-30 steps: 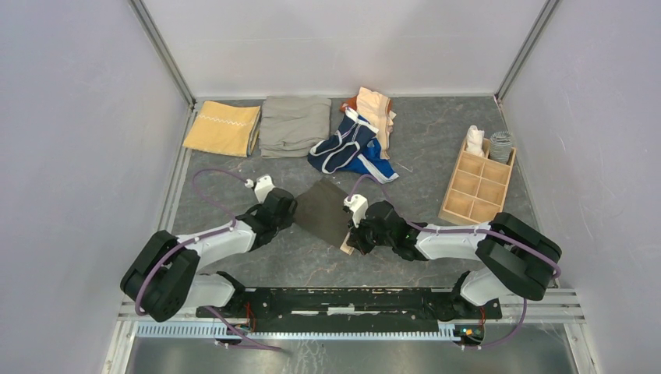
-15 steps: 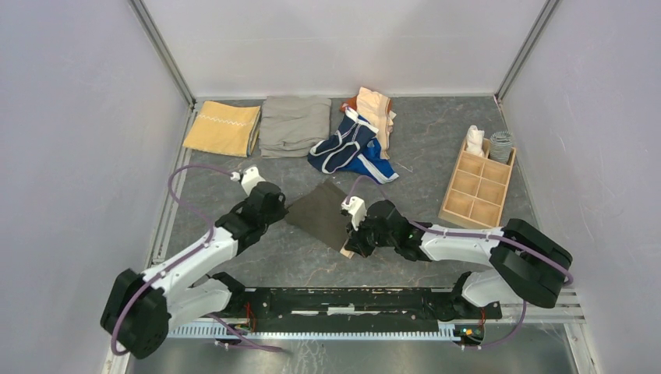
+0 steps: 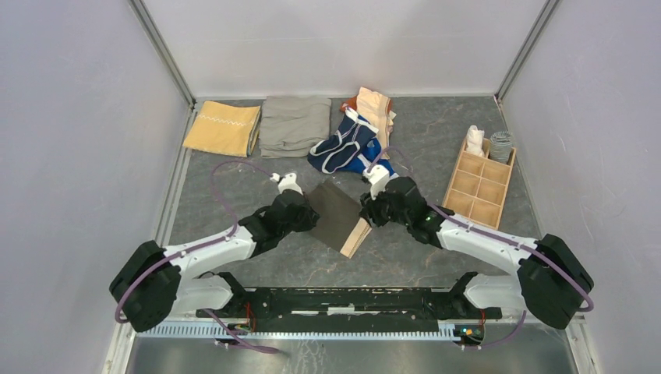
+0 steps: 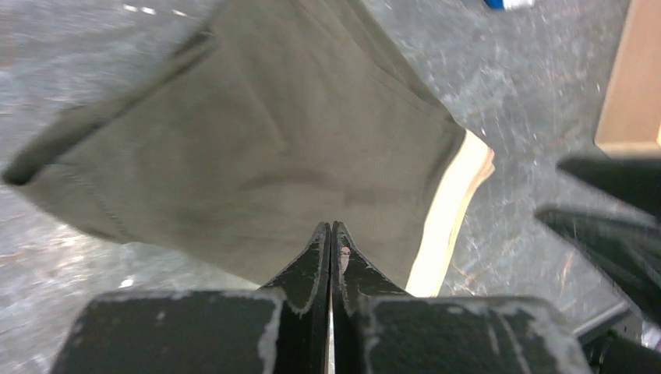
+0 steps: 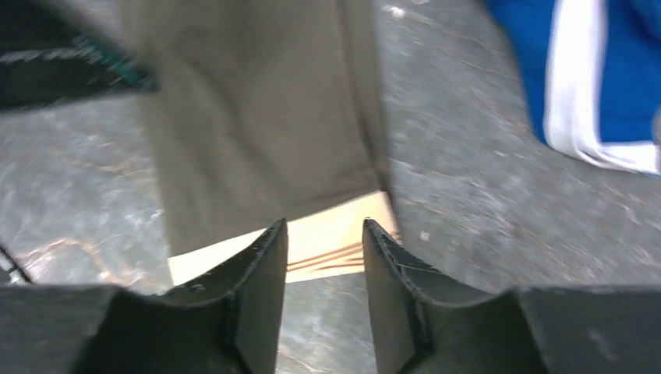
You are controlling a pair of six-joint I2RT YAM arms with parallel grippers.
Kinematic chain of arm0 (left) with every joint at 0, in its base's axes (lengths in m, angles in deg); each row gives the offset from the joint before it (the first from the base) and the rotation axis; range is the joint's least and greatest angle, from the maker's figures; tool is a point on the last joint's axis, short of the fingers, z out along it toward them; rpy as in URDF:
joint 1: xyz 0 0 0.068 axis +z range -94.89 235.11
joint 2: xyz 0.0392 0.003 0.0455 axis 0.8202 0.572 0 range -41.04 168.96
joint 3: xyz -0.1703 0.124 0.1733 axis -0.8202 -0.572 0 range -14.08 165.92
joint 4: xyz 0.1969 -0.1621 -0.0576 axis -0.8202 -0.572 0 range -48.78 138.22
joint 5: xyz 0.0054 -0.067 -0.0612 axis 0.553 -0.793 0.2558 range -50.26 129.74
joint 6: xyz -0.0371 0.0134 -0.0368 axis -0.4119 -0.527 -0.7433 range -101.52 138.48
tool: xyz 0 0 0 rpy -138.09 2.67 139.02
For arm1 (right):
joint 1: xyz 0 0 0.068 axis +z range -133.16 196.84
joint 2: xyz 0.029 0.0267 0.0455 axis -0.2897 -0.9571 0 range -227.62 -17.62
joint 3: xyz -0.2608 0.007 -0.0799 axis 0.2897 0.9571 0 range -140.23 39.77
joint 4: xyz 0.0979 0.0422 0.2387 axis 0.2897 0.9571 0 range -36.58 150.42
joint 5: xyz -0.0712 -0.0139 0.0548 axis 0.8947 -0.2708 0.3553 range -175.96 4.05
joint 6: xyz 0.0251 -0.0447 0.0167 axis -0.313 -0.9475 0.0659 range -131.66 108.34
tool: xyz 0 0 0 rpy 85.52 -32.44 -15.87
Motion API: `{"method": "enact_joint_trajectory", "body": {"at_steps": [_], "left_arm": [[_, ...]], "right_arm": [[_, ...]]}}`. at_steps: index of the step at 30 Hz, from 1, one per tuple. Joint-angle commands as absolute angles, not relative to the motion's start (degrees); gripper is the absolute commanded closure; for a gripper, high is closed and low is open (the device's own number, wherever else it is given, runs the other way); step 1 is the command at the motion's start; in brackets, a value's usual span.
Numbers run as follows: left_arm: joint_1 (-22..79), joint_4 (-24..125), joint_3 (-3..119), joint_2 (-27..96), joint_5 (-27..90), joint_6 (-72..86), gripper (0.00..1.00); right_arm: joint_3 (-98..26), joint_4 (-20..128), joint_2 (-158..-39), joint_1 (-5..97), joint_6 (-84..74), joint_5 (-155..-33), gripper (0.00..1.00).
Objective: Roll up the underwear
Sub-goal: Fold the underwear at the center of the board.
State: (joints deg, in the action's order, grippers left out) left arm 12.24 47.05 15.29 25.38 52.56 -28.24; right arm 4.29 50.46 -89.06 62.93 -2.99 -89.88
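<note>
Where the far left holds the folded mustard cloth (image 3: 222, 128) and, just beside it, the grey-khaki cloth (image 3: 295, 125), nothing is being worked; neither looks part of the job.

Left gripper (image 4: 330, 230): fingers pressed together, tips raised over the left part of the grey-brown briefs (image 3: 334, 214). I see no fabric pinched between them.

Briefs lie mid-table between the two arms, folded flat into a narrow panel, tan waistband (image 3: 357, 237) showing at the near end. No turn of a roll started, so I judge this piece folded but unrolled.

Behind it, a loose heap — navy briefs (image 3: 343, 144), a bright blue piece (image 3: 374, 165), a peach piece (image 3: 376, 107) — all waiting.

Right gripper (image 5: 323, 226): fingers apart, hovering over the waistband end, gripping nothing.

Far right, the wooden tray (image 3: 456, 209) has a pale roll (image 3: 474, 140) and a grey roll (image 3: 502, 143) in its far compartments; the rest stand empty. Most of the task looks to be ahead.

No brand, label or readable writing anywhere.
</note>
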Motion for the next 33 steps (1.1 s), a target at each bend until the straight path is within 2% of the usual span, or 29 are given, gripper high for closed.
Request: {"method": "enact_joint_trajectory", "body": {"at_steps": [1, 9, 16, 33], "left_arm": [[8.3, 55.0, 18.6, 29.2, 50.5, -24.3, 0.98], [-0.4, 59.2, 24.6, 40.0, 49.5, -23.4, 0.98], [-3.4, 60.9, 22.3, 43.6, 49.0, -24.6, 0.98], [-9.8, 61.5, 14.5, 43.8, 49.5, -28.8, 0.98]], "right_arm": [[2.5, 55.2, -89.2, 57.6, -4.5, -85.7, 0.50], [3.1, 53.8, -93.4, 50.6, -2.4, -94.7, 0.40], [4.8, 51.1, -95.2, 47.4, -1.6, -100.2, 0.31], [5.6, 50.0, -100.3, 46.5, -1.3, -102.8, 0.32]]}}
